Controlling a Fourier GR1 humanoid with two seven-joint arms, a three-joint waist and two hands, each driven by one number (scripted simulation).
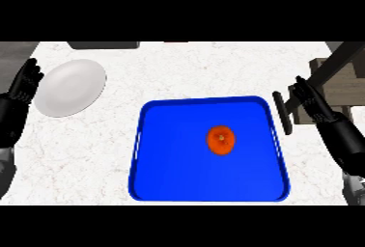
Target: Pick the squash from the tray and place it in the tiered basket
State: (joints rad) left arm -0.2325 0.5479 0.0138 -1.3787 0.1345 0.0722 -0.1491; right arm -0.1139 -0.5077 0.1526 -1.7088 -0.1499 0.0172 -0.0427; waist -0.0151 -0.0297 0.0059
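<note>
Grey forearms are showing at the lower corners of the frame, the left forearm [6, 166] at the left edge and the right forearm [354, 185] at the right edge. Between them, a blue tray [178, 164] is sitting on the white marbled counter [85, 159], filling the lower centre. An orange squash [221, 139] is lying on the tray floor, a little right of its middle and well apart from every rim.

At the left edge, the left hand [25, 84] is resting with its fingers straight and pointing up, holding nothing, just beside a white plate [71, 87] in the upper left. At the right edge, the right hand [314, 103] is also standing with relaxed, straight fingers, holding nothing, near the tray's right rim. Behind it, in the upper right corner, the dark frame and wooden parts of the tiered basket [339, 62] are showing, partly cut off by the frame's edge.
</note>
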